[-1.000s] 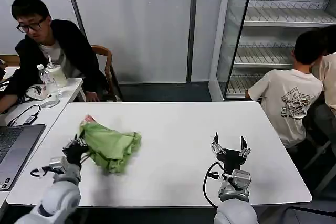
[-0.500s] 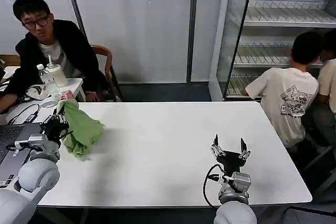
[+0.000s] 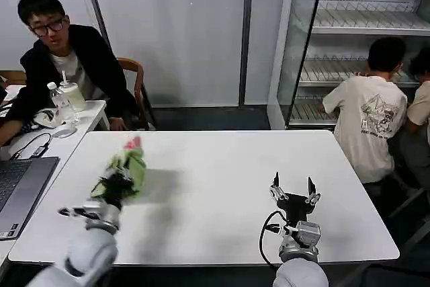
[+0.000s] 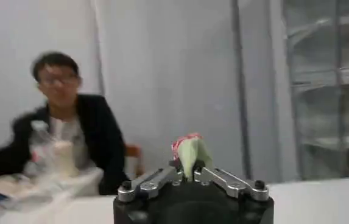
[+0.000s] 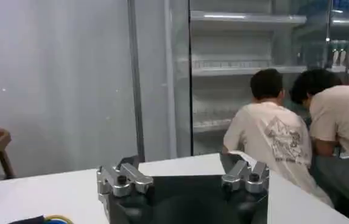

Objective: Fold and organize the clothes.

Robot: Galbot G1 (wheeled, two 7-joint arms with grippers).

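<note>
The white surface spans the head view, w/ both arms reaching over its near edge. The lime-green T-shirt is bunched into a narrow wad and held clear above the surface's left part, its red-and-white print showing at the top end. The left gripper is clenched on the lower part of the wad; in the left wrist view the green cloth w/ red edge is seen pinched between the gripper's closed-in fingers. The shirt's shadow falls on the surface just right of the wad.

The right gripper is parked over the near right part of the surface, well apart from the shirt. It is released: fingers spread, nothing between them, as confirmed in the right wrist view.
</note>
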